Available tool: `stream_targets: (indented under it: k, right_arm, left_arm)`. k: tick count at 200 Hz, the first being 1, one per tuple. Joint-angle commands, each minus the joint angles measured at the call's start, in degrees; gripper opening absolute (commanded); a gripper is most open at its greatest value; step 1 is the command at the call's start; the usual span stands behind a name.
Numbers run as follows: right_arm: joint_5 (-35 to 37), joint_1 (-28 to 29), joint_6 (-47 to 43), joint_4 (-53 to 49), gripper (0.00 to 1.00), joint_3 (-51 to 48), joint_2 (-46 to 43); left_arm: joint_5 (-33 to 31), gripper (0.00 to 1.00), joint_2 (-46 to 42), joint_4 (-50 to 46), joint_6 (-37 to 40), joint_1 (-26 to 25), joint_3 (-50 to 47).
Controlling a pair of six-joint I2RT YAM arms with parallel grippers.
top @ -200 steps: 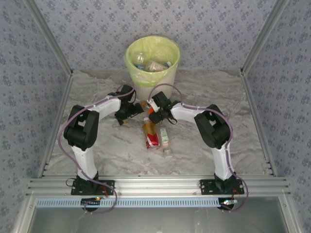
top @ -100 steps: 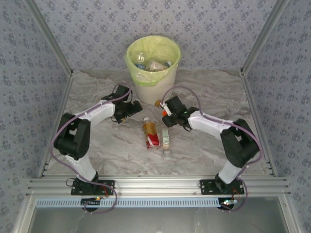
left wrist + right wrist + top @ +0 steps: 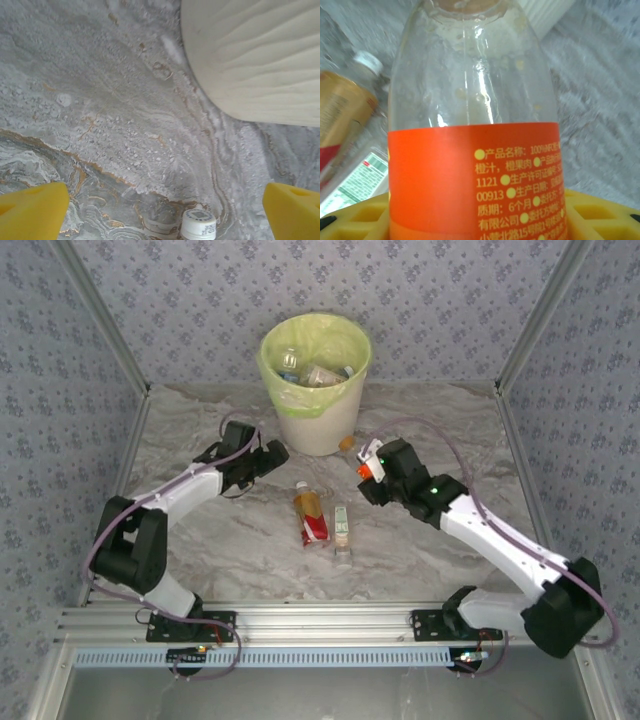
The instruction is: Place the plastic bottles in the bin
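Grips an orange-labelled bottle in the right jaws beside the bin, with left jaws spread empty over the counter; probably needs lifting above the rim next, then releasing.

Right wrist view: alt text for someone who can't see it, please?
A clear bottle with an orange label, close up, held in the yellow-fingered right hand. Behind it lie a white-capped amber bottle and a green-and-white-labelled bottle on the table, the white bin at top.
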Motion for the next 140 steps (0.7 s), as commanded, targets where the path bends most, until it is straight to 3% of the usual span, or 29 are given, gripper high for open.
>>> stream_targets:
  k: [1,36,87,118,140]
  right_arm:
    - [-3.12,-0.93,-2.69,4.66,0.36,3.84,-2.94]
    - [-12.16,-3.58,-2.19,14.32,0.36,11.29,0.23]
    - [-20.97,-5.37,-0.44,16.62,0.37,32.56,16.13]
    - [-18.34,-5.89,3.52,19.12,0.38,45.09,27.51]
    - [-13.65,-6.49,6.91,14.95,0.41,57.69,36.96]
  left_arm:
    - [-1.65,0.99,-4.44,5.7,1.37,0.11,-2.68]
    - [-4.09,1.0,-8.26,5.53,1.23,0.13,-4.94]
    - [-1.33,0.99,-13.41,6.57,-0.84,-0.74,-7.38]
    - [-2.15,1.0,-16.41,6.62,-0.29,-1.12,-8.74]
    - [-3.25,0.99,-17.9,5.6,-0.01,-1.12,-9.34]
